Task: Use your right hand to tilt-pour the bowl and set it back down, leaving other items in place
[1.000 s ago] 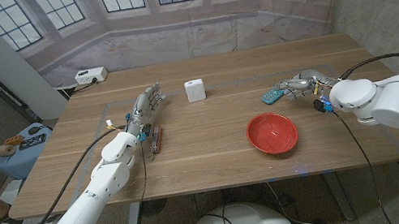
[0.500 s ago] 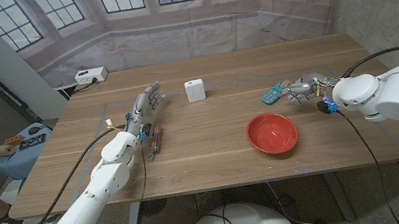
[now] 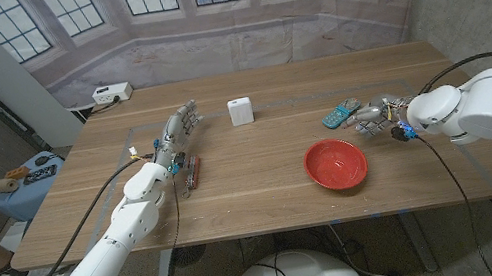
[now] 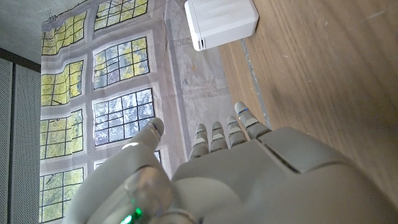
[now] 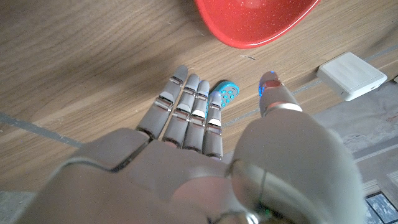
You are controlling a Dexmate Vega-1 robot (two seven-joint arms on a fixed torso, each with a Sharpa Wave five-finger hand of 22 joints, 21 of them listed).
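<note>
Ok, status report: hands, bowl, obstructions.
Right hand open beside blue remote, holding nothing. Left hand open. Red bowl upright on table, untouched. Approach to it looks clear.

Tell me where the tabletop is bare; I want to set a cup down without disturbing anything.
Bare wood lies between the white box and the red bowl, and along the near edge left of the bowl. It is crowded by the blue remote and right hand, and around the left hand.

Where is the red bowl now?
In the head view, the red bowl sits on the table's right half, near the front edge, just before the right hand.
</note>
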